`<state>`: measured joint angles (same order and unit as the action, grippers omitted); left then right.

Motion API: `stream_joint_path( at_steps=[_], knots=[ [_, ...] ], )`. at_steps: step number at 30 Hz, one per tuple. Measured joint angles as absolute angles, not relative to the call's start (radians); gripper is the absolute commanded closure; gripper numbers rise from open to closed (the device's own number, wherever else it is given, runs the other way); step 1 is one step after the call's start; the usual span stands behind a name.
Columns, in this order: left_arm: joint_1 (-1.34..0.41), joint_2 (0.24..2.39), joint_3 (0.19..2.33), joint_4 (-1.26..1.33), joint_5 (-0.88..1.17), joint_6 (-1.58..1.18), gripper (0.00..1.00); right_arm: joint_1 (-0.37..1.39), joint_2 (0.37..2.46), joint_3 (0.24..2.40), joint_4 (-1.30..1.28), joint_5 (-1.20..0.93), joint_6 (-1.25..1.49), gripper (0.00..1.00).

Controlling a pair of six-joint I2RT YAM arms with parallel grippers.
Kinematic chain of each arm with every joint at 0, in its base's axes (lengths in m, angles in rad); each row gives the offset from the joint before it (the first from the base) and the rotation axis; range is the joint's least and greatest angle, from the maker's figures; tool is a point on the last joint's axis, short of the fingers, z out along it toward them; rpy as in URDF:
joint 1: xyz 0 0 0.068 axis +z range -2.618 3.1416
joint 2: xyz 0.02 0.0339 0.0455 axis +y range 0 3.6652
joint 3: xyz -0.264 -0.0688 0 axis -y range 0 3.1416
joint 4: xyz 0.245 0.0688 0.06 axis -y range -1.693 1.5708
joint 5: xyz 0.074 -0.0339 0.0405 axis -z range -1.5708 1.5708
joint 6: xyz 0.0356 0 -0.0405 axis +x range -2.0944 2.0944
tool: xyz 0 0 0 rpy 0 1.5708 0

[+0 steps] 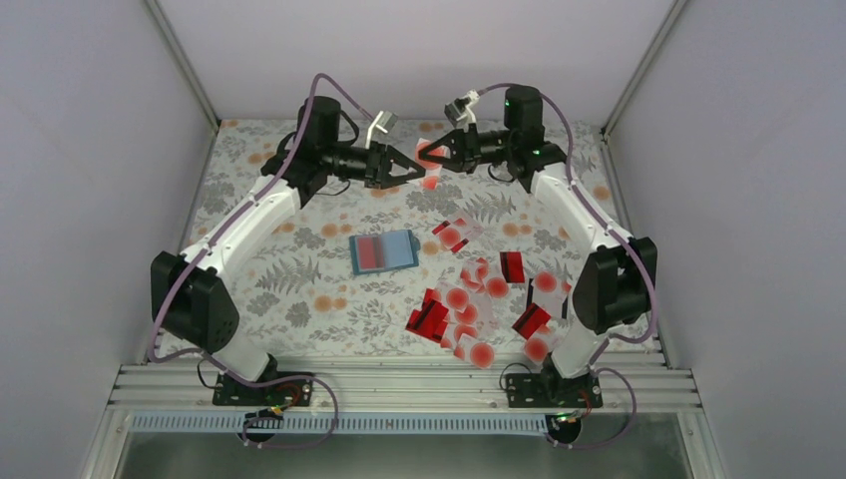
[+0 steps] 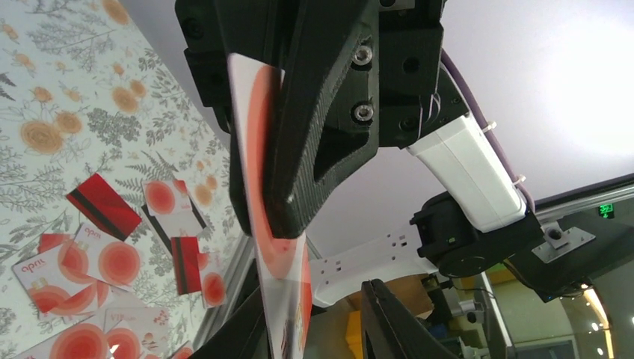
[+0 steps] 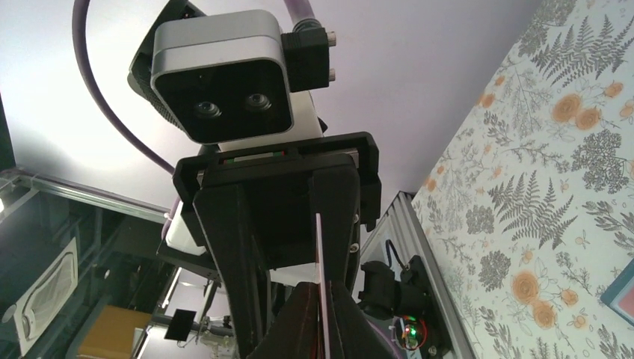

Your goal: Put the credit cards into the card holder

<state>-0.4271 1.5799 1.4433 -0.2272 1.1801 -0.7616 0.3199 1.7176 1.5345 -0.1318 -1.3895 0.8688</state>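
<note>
A pale credit card with a large red dot (image 1: 430, 181) hangs on edge in the air over the far middle of the table. My right gripper (image 1: 433, 158) is shut on it, its fingers pinching the card (image 3: 319, 254) at the bottom of the right wrist view. My left gripper (image 1: 422, 168) faces it head-on and straddles the same card (image 2: 288, 299). One left finger lies against the card, the other finger (image 2: 396, 321) stands apart from it. The teal card holder (image 1: 399, 249) lies open at mid-table with a red card (image 1: 370, 254) on its left half.
Several loose cards (image 1: 479, 299), red ones and pale ones with red dots, lie scattered at the right front of the flowered tablecloth (image 1: 289, 269). Grey walls close in the sides and back. A metal rail (image 1: 399, 384) runs along the near edge.
</note>
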Motion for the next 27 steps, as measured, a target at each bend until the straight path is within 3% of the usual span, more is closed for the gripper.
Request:
stream_joint_path(
  at_steps=[12, 16, 20, 21, 23, 25, 27],
  knots=[
    [-0.409, 1.581, 1.430, -0.259, 1.186, -0.740, 0.85, 0.328, 1.717, 1.541, -0.211, -1.412, 0.775, 0.96],
    [-0.406, 1.581, 1.420, -0.267, 1.186, -0.734, 0.97, 0.336, 1.717, 1.541, -0.227, -1.415, 0.755, 0.96],
    [-0.406, 1.575, 1.410, -0.268, 1.192, -0.725, 0.98, 0.346, 1.717, 1.541, -0.239, -1.412, 0.739, 0.94],
    [-0.406, 1.570, 1.404, -0.268, 1.190, -0.722, 0.98, 0.348, 1.717, 1.541, -0.244, -1.410, 0.735, 0.79],
    [-0.403, 1.558, 1.387, -0.271, 1.176, -0.717, 0.98, 0.353, 1.717, 1.541, -0.260, -1.400, 0.733, 0.41],
    [-0.400, 1.536, 1.349, -0.273, 1.146, -0.714, 0.98, 0.360, 1.717, 1.548, -0.290, -1.377, 0.719, 0.18],
    [-0.388, 1.497, 1.277, -0.271, 1.109, -0.714, 0.98, 0.364, 1.718, 1.566, -0.324, -1.338, 0.698, 0.06]
  ],
)
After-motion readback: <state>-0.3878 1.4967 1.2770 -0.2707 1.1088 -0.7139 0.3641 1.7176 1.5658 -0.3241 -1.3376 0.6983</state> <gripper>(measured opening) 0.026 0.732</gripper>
